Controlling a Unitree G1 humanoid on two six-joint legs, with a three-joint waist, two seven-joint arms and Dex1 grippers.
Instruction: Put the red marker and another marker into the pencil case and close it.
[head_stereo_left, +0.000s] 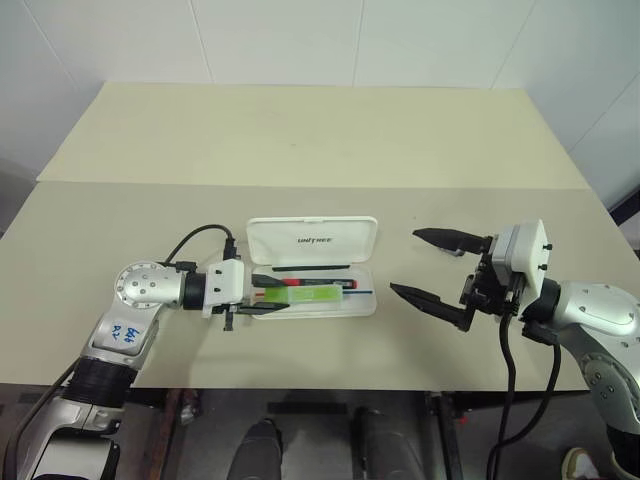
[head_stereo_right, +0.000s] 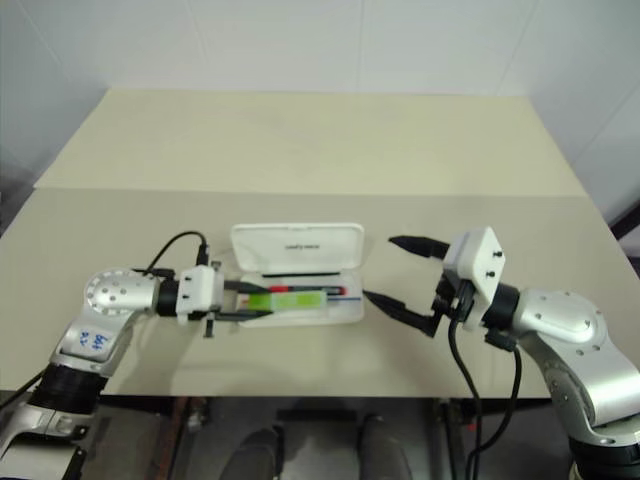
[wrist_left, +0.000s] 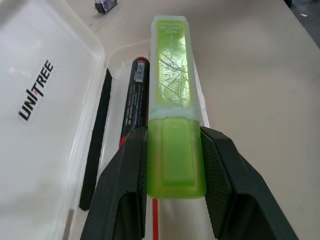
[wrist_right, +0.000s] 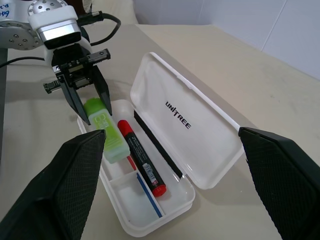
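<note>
Left wrist view gives us the closest look at the green marker (wrist_left: 172, 100): short, chunky, translucent light green, with a glossy label along its barrel. The left gripper (wrist_left: 175, 165) pinches its cap end between two black fingers (wrist_left: 125, 190). The marker lies lengthwise over the near side of the case (head_stereo_left: 312, 265), which sits open on the table (head_stereo_left: 300, 140).

The case is a flat white plastic box with rounded corners, its lid tipped up and back, a dark "unitree" logo on the lid. In its tray we see the red marker (wrist_right: 142, 159), a thick red-ended pen with a dark barrel carrying small print, lying parallel to the green one and just beside it. A thin black stick (wrist_left: 97, 135) lies along the hinge side, and red and blue lines run along the tray floor.

Our left arm reaches in from the case's left end, its gripper roughly level and pointing to the right along the case. Our right gripper (head_stereo_left: 440, 270) hangs off the case's right end, apart from it, fingers spread wide and holding nothing, pointing left toward the case.
</note>
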